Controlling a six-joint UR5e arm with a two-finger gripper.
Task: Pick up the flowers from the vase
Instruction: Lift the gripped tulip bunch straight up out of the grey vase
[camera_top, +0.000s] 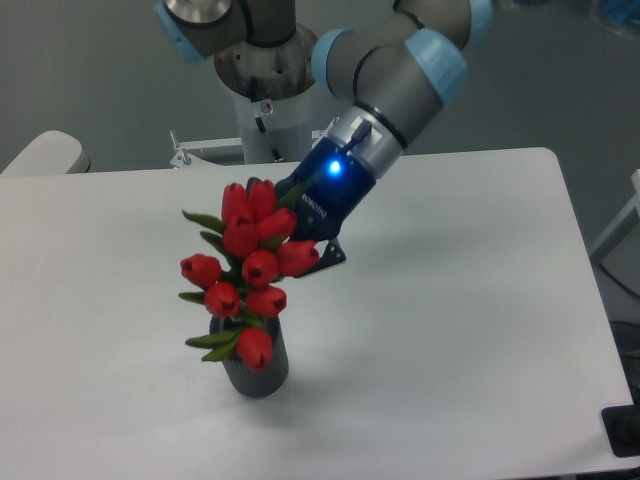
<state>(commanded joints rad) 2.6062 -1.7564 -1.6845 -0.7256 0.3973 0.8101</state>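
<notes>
Just below and to the left of the fingers (290, 245), the flowers (245, 275) stand as a tight bunch of red buds with narrow green leaves, tilted a little, their lowest bud hanging against the rim of the vase (257, 365). The upper buds crowd right against the fingers and hide most of them; one dark finger shows on the right side of the bunch, touching a bud, so the fingers seem to be pinching the flowers near the top, though the contact itself is out of sight and I cannot be sure how firm it is. The vase sits upright on the white table (450, 300), directly under the bunch and well below the fingers, and whether the stems have any length left inside it cannot be seen. Judged from this, the lift is under way but not finished. The main risk is that the vase comes along: if the tied stems rub or wedge against the ribbed wall or the thick rim, an angled pull could tip the vase or drag it across the table. A second risk is slip, since the hold appears to be on the stems, hidden behind the buds, so the bunch may slide or rotate out between the fingers. A straight upward pull would lessen both dangers.
</notes>
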